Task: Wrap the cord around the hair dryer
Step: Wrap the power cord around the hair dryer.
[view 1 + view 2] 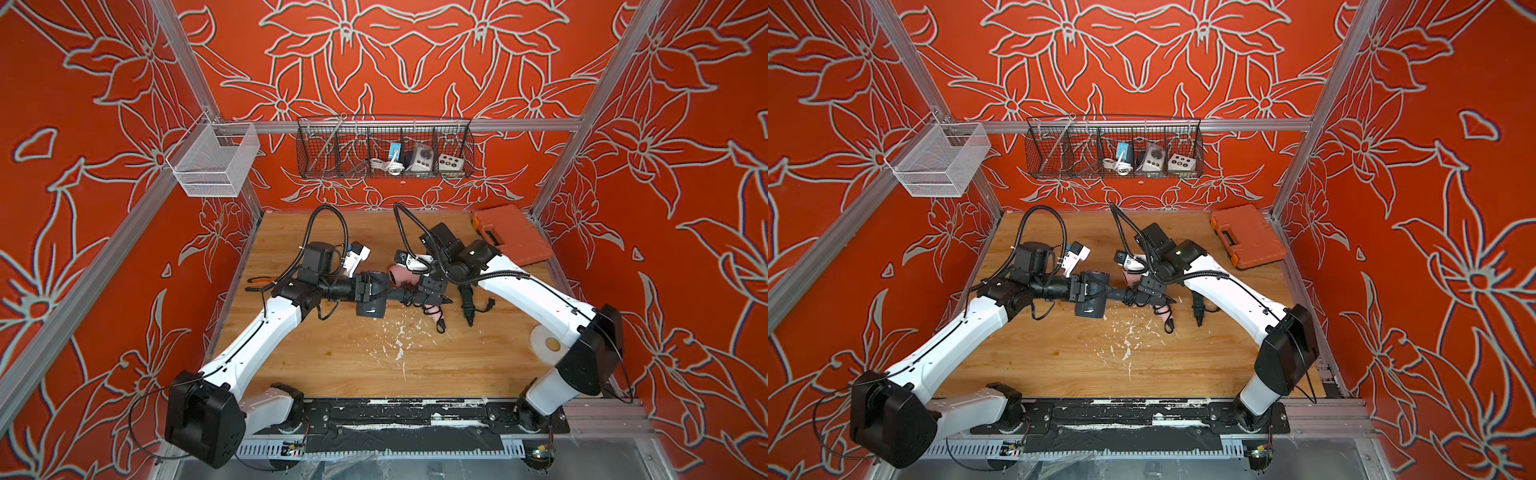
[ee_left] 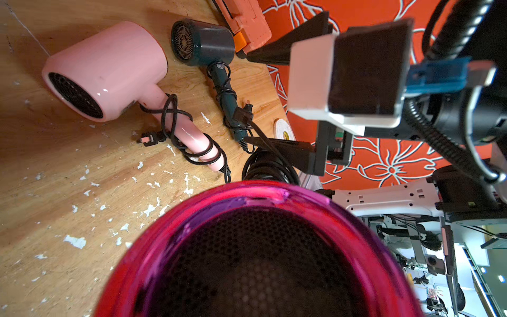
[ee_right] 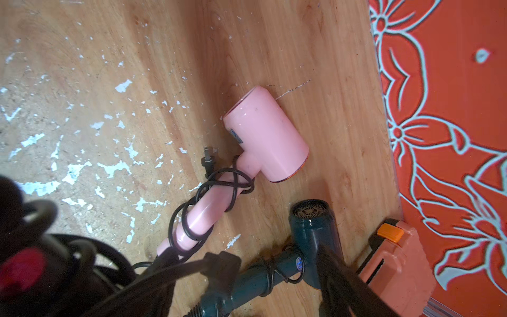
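Observation:
My left gripper [image 1: 368,291] is shut on the barrel of a dark hair dryer [image 1: 372,309] with a magenta rim [image 2: 260,197], holding it above the table. In both top views its handle points right, toward my right gripper [image 1: 436,296]. The black cord [image 2: 263,167] is coiled round that handle. The cord's plug [image 3: 219,263] hangs loose between the right gripper's [image 3: 247,258] widely parted fingers [image 3: 343,274], which touch nothing. In the left wrist view the dryer's grille hides my left gripper's jaws.
A pink hair dryer [image 3: 266,134] and a dark teal one [image 3: 312,227] lie just beyond, each with its cord wound on its handle. An orange tool case [image 1: 511,235] sits back right, a tape roll [image 1: 550,343] by the right arm. Wire baskets [image 1: 384,149] hang on the back rail.

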`<action>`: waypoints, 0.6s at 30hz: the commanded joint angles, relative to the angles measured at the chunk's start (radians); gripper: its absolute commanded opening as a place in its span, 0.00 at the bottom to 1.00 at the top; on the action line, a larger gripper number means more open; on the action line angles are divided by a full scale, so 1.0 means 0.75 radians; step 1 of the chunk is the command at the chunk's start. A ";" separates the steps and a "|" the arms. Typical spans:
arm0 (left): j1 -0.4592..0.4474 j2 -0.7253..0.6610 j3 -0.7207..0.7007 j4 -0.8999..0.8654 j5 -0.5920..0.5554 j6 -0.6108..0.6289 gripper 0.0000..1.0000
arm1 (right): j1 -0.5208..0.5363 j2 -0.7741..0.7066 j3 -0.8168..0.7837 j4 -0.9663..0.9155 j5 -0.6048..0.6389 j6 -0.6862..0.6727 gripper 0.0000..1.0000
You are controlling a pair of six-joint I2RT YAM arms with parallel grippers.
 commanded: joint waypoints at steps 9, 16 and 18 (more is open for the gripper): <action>0.037 -0.189 -0.091 -0.022 0.047 0.003 0.00 | 0.062 0.016 -0.062 -0.064 -0.144 0.120 0.83; 0.055 -0.197 -0.119 -0.066 0.030 0.010 0.00 | 0.079 0.032 -0.060 -0.104 -0.096 0.133 0.84; 0.067 -0.200 -0.122 -0.074 0.032 0.015 0.00 | 0.078 0.028 -0.059 -0.121 -0.072 0.134 0.84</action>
